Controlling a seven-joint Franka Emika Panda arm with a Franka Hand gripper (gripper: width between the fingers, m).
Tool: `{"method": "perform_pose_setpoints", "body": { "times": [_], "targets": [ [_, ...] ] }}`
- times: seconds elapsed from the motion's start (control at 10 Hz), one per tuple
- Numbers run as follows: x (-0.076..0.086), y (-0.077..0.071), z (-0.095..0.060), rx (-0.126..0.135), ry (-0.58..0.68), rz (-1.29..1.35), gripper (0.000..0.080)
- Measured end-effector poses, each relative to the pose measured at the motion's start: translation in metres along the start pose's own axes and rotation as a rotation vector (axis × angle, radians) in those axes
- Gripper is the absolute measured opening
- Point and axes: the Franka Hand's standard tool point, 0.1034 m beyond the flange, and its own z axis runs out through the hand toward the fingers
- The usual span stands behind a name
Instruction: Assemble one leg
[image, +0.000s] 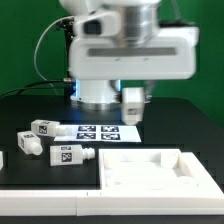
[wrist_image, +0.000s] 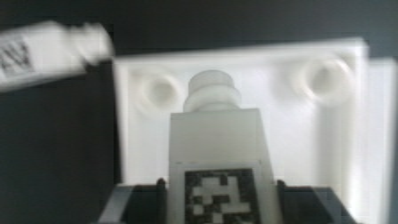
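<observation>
My gripper is shut on a white square-sided leg and holds it in the air above the white square panel. In the wrist view the held leg sits between the dark fingers, tag facing the camera. Its round peg end points toward the white square panel, between two corner sockets. The peg looks apart from the panel. Three more legs lie on the table at the exterior view's left. One loose leg shows in the wrist view.
The marker board lies on the black table behind the white panel. The large white panel with its raised rim lies at the front of the exterior view. The robot base stands behind the board.
</observation>
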Motion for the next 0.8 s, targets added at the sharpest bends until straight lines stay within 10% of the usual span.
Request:
{"method": "perform_pose_setpoints", "body": {
  "times": [0.8],
  "targets": [
    [0.032,-0.042,0.011,0.032,0.613,-0.062,0.0284]
  ]
}}
